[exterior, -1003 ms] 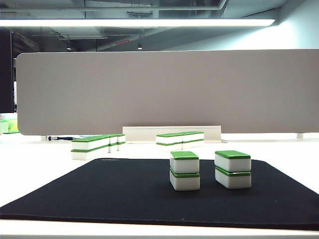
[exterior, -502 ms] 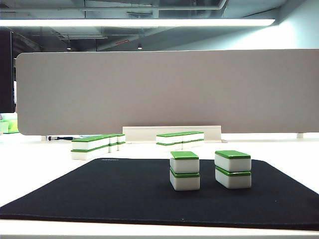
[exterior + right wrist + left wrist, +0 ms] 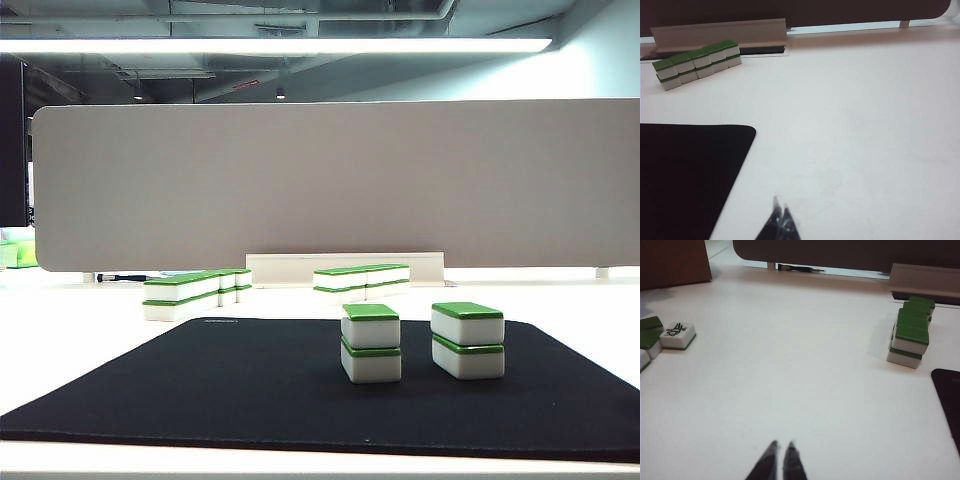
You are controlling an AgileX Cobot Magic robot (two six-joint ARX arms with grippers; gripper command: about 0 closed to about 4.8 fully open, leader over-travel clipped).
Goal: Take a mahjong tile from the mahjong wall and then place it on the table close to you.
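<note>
We saw left hand (image 3: 779, 446) and right hand (image 3: 780, 212) pressed together over desk (image 3: 790, 365); mahjong wall (image 3: 190, 291) at ten o'clock, tiles probably slick, rigid; we'd pinch long sides.

The left gripper (image 3: 781, 446) (fingertips pressed together) hovers over the bare white table (image 3: 790, 365), well apart from the mahjong wall (image 3: 910, 332).

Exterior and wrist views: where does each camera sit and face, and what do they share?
Exterior view: low at the near edge, facing the divider panel across the black mat; no arm shows.
Left wrist view: over white table, looking toward the divider; shut left gripper shows.
Right wrist view: the same; shut right gripper shows.
All share the mat.
</note>
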